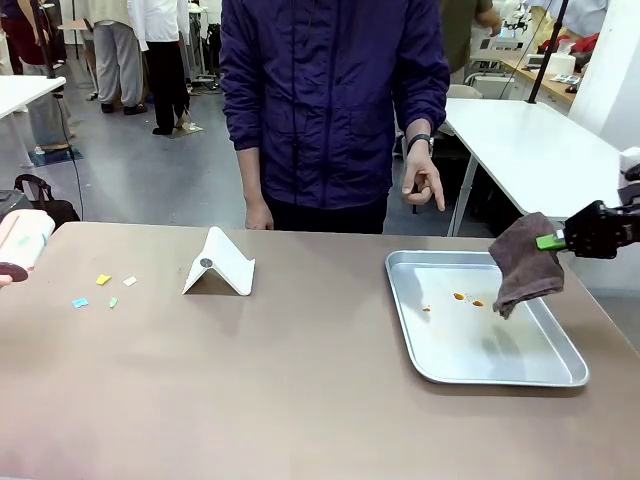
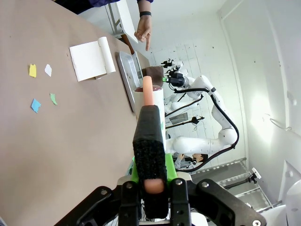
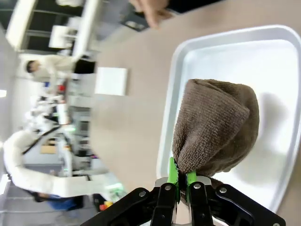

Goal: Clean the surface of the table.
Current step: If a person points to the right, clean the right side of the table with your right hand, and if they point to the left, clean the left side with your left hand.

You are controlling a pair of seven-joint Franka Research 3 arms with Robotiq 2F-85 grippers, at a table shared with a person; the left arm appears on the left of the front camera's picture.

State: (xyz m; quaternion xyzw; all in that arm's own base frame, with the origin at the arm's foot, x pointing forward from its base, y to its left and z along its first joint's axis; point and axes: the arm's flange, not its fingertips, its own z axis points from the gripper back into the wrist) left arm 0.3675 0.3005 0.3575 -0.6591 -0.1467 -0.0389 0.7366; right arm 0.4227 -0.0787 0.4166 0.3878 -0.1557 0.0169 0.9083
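Since the wide, matte brown-taupe table point(image 1: 300, 400) is what I have to clean, I start with it: it spans the whole front view, with a person standing at its far edge, 1 hand point(image 1: 425, 183) pointing down toward the right side.

On the table's right part lies a shiny rectangular metal tray point(image 1: 405, 320). My right gripper point(image 1: 556, 240) is clenched on a bunched brown terry cloth point(image 1: 525, 262), pinching it by 1 corner so it hangs over the tray's far right corner, apart from the tray floor. Near the table's middle stands a white folded card stand point(image 1: 220, 265). At the left edge, my left gripper point(image 2: 149, 122) is clamped on a white cylindrical tool with a pale pink handle point(image 1: 22, 243); I cannot tell what kind of tool it is.

The dirt is small: 4 paper scraps on the table's left part, yellow point(image 1: 103, 279), white point(image 1: 129, 281), blue point(image 1: 79, 302) and green point(image 1: 113, 301), just beside that tool, and a few orange specks point(image 1: 465, 298) on the tray floor near the cloth.

As I judge it, the cloth is about to go down. To do this well I should lower it until the hanging bulk lies flat, not just its tip, press lightly, and sweep in 1 direction so debris gathers instead of scattering. I should keep my fingers off the tray rim and steer wide of the card stand, which looks light enough to tip
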